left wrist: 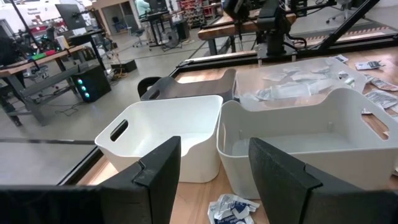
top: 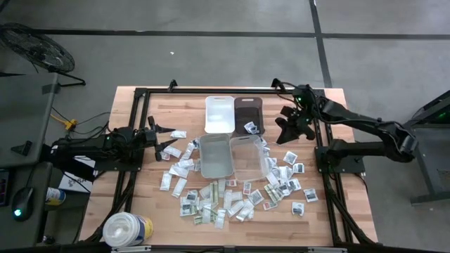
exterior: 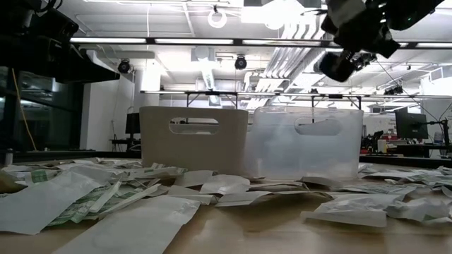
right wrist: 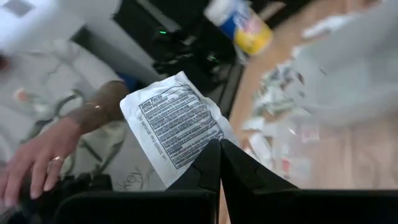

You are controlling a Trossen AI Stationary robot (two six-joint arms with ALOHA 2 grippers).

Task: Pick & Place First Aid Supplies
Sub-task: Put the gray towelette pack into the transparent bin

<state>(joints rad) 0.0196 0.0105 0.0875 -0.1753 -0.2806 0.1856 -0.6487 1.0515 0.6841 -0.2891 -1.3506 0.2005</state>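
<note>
Although the right gripper (right wrist: 219,155) showed plainly in its own wrist view, its two dark fingers pressed tip to tip on a corner of one flat white paper packet (right wrist: 174,124) with dark print, that packet was hidden in the high view behind the gripper. The packet fanned out just beyond the fingertips, slightly creased, its small text unreadable. Past it a person's hand (right wrist: 34,158) was blurred and partly cut off (a forearm led to it).

The left gripper (left wrist: 214,165) had its jaws apart, nothing between them. Just ahead of the fingertips stood two smooth white plastic bins (left wrist: 168,134) side by side, rounded at the corners, with slot handles; a crumpled packet (left wrist: 233,208) lay below the gap, cut off by the picture's edge.

The remaining first aid packets (top: 232,200) lay scattered over the wooden table (top: 337,211), many overlapping, their print too small to tell.
</note>
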